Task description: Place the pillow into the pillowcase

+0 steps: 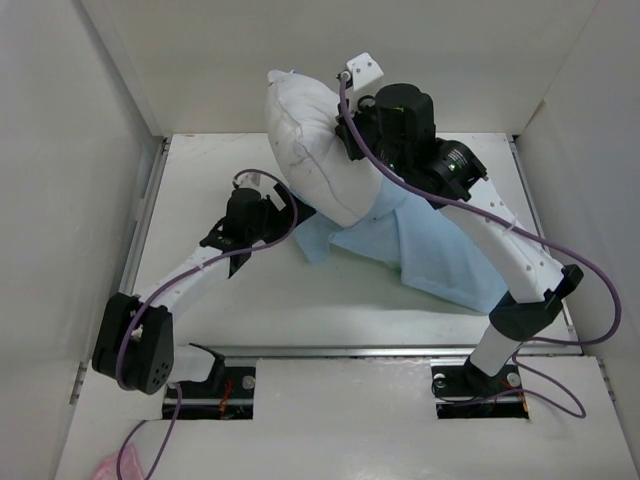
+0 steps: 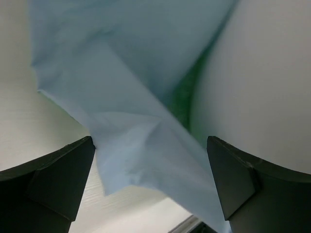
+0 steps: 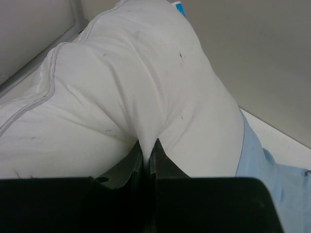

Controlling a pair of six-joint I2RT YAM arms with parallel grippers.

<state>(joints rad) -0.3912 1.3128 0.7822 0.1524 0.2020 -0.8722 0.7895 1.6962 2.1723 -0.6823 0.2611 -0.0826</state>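
- The pillow (image 1: 305, 150), a large plump white rectangular cushion of plain fabric, is lifted over the far middle of the white table (image 1: 300, 300). In the top view it sits at about 12 o'clock from the table's centre.
- It is tilted. Its upper end points to 11 o'clock and its lower end dips to 5 o'clock, where it meets the pillowcase (image 1: 440, 250).
- The pillowcase, a thin light blue fabric sack, lies crumpled on the table and spreads from the pillow's lower end toward 4 o'clock, under the right arm.
- The right gripper (image 3: 148, 148) is pinched tight on a fold of the pillow (image 3: 136, 87), its fingers closed with only the gathered fabric between them. In the top view the right gripper (image 1: 348, 135) is at the pillow's 3 o'clock side.
- A small blue tag (image 3: 180, 7) shows at the pillow's top edge, at 12 o'clock in the right wrist view, and the pillowcase (image 3: 272, 179) shows at 4 o'clock.
- The left gripper (image 1: 285, 205) is at 9 o'clock from the pillow's lower end, beside the near-left edge of the pillowcase.
- In the left wrist view the left gripper (image 2: 150, 182) is spread wide. A flap of the pillowcase (image 2: 121, 126) lies between its dark fingers (image 2: 58, 179), and they are not clamped on it.
- A mint-green strip (image 2: 187, 97) of the sack's inner side shows just beside the pillow (image 2: 262, 87), which fills the 3 o'clock side of that view.
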